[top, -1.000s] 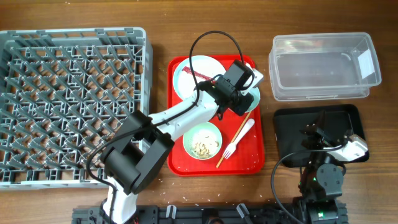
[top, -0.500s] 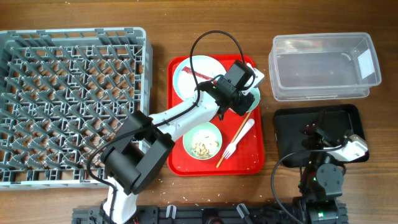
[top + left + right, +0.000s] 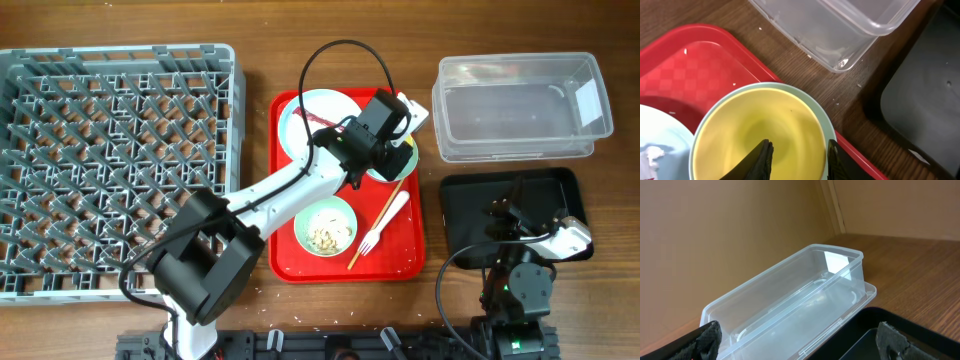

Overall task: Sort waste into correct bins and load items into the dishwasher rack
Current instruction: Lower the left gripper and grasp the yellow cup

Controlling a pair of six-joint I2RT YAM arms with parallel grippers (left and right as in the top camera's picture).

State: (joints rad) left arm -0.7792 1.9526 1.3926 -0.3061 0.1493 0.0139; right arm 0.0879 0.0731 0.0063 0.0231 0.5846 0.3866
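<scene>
L tool [image 3: 800, 151] jaws apart, straddling rim of small yellow cup [image 3: 755, 132]. Cup's glossy, empty, nested in pale green bowl [image 3: 823, 119] on red tray [image 3: 700, 65]. R tool [image 3: 800, 344] wide open, facing clear tub [image 3: 790, 295], black tray [image 3: 890, 322] below.

The large square grey plastic rack [image 3: 115, 165] has a lattice-grid floor. The flat red plastic serving tray [image 3: 695, 70] carries a fine chequered pattern. The small round yellow cup [image 3: 760, 130] shows against the pale green round bowl [image 3: 827, 122]. The clear rectangular plastic tub [image 3: 520, 148] bears a white label [image 3: 590, 97]. The shallow black rectangular tray [image 3: 465, 215] is plain. The brown wooden table [image 3: 255, 50] shows grain.
</scene>
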